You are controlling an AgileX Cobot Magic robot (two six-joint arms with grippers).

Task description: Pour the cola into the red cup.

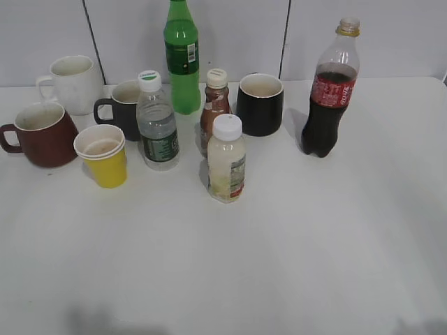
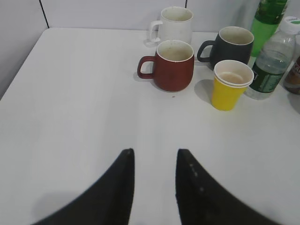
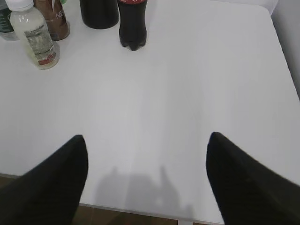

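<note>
The cola bottle [image 1: 330, 91], capped, with a red label, stands upright at the back right of the white table; its lower part shows in the right wrist view [image 3: 132, 23]. The red cup [image 1: 42, 134] stands at the far left, handle to the left; it looks empty in the left wrist view [image 2: 172, 64]. My left gripper [image 2: 154, 157] is open and empty above bare table, well short of the red cup. My right gripper [image 3: 146, 140] is wide open and empty near the table's front edge, far from the cola. Neither gripper shows in the exterior view.
A white mug [image 1: 72, 82], a dark mug [image 1: 124, 106], a yellow paper cup [image 1: 103, 155], a water bottle [image 1: 156, 122], a green bottle [image 1: 182, 57], a small brown bottle [image 1: 214, 105], a pale drink bottle [image 1: 226, 159] and a black mug [image 1: 260, 103] crowd the back.
</note>
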